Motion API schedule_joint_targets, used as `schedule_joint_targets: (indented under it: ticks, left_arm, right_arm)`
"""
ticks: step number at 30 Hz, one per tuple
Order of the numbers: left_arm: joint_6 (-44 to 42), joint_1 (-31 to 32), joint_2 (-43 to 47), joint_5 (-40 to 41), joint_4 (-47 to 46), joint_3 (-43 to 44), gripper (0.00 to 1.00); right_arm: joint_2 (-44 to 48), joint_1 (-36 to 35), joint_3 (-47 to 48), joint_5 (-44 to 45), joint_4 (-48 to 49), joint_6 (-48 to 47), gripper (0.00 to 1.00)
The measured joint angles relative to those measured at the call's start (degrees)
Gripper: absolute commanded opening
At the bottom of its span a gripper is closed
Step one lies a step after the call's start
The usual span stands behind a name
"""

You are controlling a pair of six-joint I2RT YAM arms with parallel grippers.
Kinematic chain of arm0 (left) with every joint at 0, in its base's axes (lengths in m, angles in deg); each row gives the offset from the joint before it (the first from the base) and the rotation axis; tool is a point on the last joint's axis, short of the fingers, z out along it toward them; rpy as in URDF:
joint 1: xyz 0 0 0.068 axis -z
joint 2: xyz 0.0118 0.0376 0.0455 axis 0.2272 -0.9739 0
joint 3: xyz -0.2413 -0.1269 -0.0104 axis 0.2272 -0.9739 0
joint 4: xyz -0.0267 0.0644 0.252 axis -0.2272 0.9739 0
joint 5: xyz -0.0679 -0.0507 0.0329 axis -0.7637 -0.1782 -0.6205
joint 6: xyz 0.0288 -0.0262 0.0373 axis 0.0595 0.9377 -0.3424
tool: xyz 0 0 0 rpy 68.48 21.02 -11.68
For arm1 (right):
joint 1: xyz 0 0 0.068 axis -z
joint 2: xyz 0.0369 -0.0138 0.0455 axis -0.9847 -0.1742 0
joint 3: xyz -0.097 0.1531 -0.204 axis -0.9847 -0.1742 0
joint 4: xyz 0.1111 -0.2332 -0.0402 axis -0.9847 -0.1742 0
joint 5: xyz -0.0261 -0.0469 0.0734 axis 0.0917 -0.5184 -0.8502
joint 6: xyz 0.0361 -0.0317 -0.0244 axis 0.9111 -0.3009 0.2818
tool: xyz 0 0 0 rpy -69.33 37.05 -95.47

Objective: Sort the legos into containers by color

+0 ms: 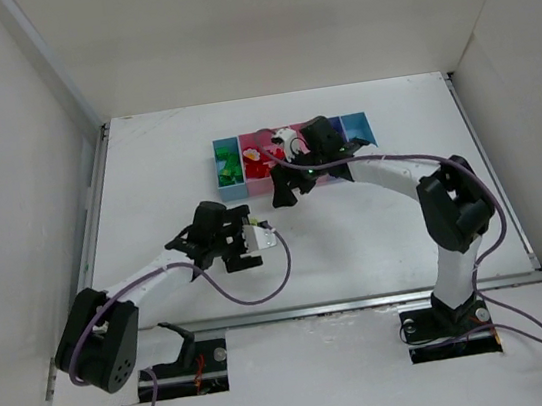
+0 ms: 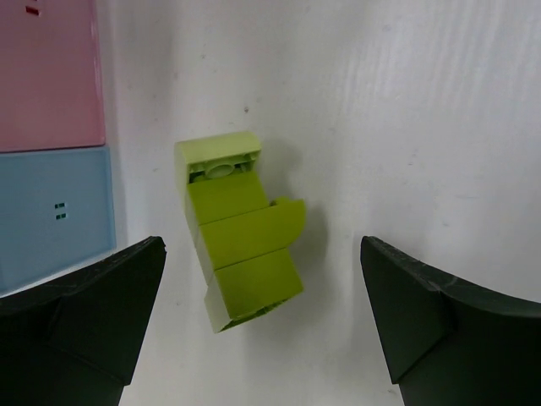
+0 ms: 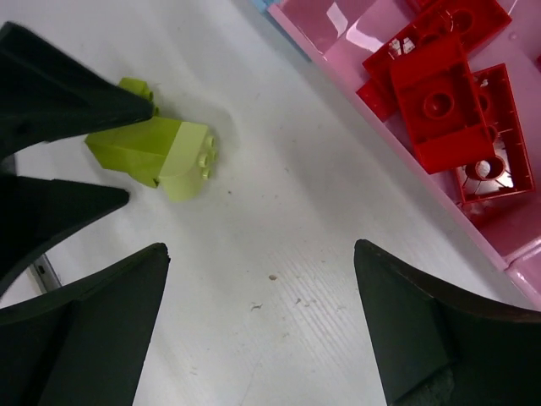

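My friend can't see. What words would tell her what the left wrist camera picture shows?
A lime-green lego piece lies on the white table between the two wide-open black fingers of the left gripper, touching neither. Parts of a pink bin and a light blue bin show at the left edge.

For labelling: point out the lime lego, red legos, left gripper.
lime lego [image 2: 241, 228], left wrist view, middle section.
red legos [image 3: 439, 93], right wrist view, top brick's face.
left gripper [image 2: 262, 245], left wrist view, between fingertips.
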Motion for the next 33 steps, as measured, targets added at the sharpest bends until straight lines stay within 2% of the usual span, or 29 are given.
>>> schedule_joint_targets:
  ticks: [5, 7, 8, 9, 12, 13, 14, 18, 23, 25, 29, 33]
  left_arm:
    - [0.76, 0.09, -3.3, 4.81, -6.54, -1.01, 1.0]
    - [1.11, 0.09, -4.15, 5.7, -8.55, -1.22, 0.9]
    - [1.31, 0.09, -4.66, 5.9, -9.55, -1.22, 0.84]
    - [1.31, 0.09, -5.03, 6.08, -10.47, -1.22, 0.71]
    - [1.49, 0.09, -5.79, 5.4, -11.78, -1.25, 0.52]
    - [1.62, 0.09, -5.99, 5.01, -12.0, -1.25, 0.43]
    - [1.46, 0.09, -6.16, 4.55, -12.35, -1.25, 0.27]
    - [1.07, 0.09, -6.32, 3.48, -13.14, -1.22, 0.0]
    - [1.84, 0.09, -5.88, 2.84, -12.28, -1.14, 0.0]
    - [3.13, -1.01, -5.07, -0.09, -8.46, 0.33, 0.0]
    - [4.17, -7.19, -3.91, -12.46, 2.91, 8.57, 0.0]
    - [1.01, -12.31, -2.82, -27.96, 13.79, 19.58, 0.0]
  right_arm:
    - [2.4, -0.87, -1.81, 0.81, 1.18, 0.15, 0.95]
    - [2.43, -1.16, -2.34, 0.85, 1.2, 0.15, 0.95]
    - [2.43, -1.16, -2.58, 0.87, 1.09, 0.15, 0.95]
    - [2.4, -1.18, -2.62, 0.9, 0.94, 0.17, 0.95]
    - [2.43, -1.2, -2.62, 0.9, 1.2, 0.17, 0.95]
    - [2.4, -1.18, -2.62, 0.92, 1.14, 0.17, 0.95]
    - [2.43, -1.18, -2.62, 0.94, 1.11, 0.22, 0.95]
    - [2.45, -1.18, -2.64, 1.27, 1.11, -0.09, 0.95]
    - [4.46, -1.18, -4.5, 3.17, 0.35, -2.91, 0.95]
    - [6.4, -1.18, -5.73, 3.98, -0.5, -5.11, 0.95]
    - [13.62, -0.48, -9.27, 3.78, -0.98, -10.73, 0.95]
    - [23.26, 1.86, -11.5, -1.68, -0.76, -18.64, 0.95]
